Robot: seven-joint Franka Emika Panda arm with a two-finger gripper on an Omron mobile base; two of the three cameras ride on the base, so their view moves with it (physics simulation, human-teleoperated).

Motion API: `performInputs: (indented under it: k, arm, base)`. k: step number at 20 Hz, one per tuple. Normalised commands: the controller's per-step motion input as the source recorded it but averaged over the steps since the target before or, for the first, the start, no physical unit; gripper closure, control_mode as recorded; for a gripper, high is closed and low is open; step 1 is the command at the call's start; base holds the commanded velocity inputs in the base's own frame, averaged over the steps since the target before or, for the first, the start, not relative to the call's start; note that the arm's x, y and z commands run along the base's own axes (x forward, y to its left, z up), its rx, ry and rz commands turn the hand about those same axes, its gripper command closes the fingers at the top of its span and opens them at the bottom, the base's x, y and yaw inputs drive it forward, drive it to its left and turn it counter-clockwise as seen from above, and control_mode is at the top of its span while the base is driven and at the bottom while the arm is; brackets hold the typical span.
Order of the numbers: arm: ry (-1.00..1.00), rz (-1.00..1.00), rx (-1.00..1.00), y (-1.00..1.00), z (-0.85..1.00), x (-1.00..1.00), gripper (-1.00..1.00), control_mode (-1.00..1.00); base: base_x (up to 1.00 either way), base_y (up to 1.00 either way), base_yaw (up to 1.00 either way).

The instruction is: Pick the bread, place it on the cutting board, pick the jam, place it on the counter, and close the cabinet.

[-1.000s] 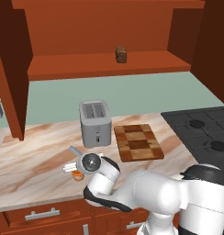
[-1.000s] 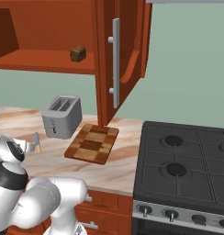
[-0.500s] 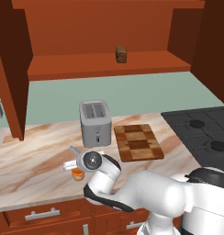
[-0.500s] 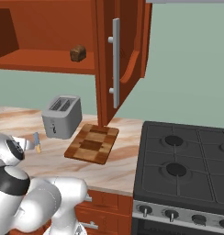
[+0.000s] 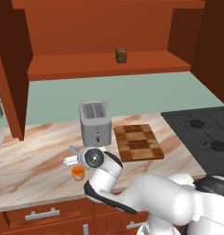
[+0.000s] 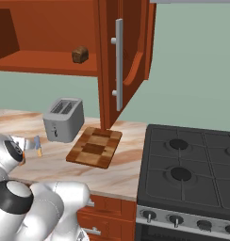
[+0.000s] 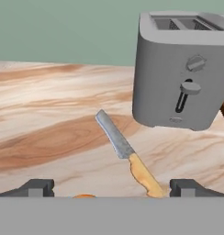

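Reddish-brown wood is framing the left base view, where the cabinet (image 5: 100,41) is standing open with the bread (image 5: 121,54) sitting on its shelf, above and a little right of the toaster (image 5: 96,122). The cutting board (image 5: 137,142) is lying just right of the toaster on the counter (image 5: 31,156). The jam (image 5: 77,172) is resting on the counter in front of the toaster, slightly to its left, with the arm's wrist hanging right over it.

In the right base view, the bread (image 6: 79,54) is sitting on the shelf above the toaster (image 6: 63,119), and the cabinet door (image 6: 118,61) is hanging open to the toaster's right. The board (image 6: 94,147) is lying just right of the toaster, beside the stove (image 6: 192,174). A knife (image 6: 37,146) is lying in front of the toaster.

In the hand view, the gripper (image 7: 111,189) is spread wide with nothing between its fingertips (image 7: 36,187). The knife (image 7: 128,156) is lying just in front of the toaster (image 7: 182,69), and an orange sliver, apparently the jam (image 7: 84,196), is peeking up between the tips.
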Motion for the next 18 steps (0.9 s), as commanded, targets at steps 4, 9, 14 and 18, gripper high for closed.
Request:
performInputs:
  k: [4,9,14,18]
  arm:
    - [-0.07,0.0,0.0,-0.12,0.33,-0.01,-1.0,-1.0]
    - [-0.03,0.0,0.0,-0.17,0.18,-0.07,-1.0,-1.0]
    - [-0.04,0.0,0.0,-0.23,0.14,-0.13,-1.0,-1.0]
    - [-0.04,0.0,0.0,-0.24,0.15,-0.16,-1.0,-1.0]
  base:
    - [0.0,0.0,0.0]
    - [0.0,0.0,0.0]
    - [0.0,0.0,0.0]
    - [0.0,0.0,0.0]
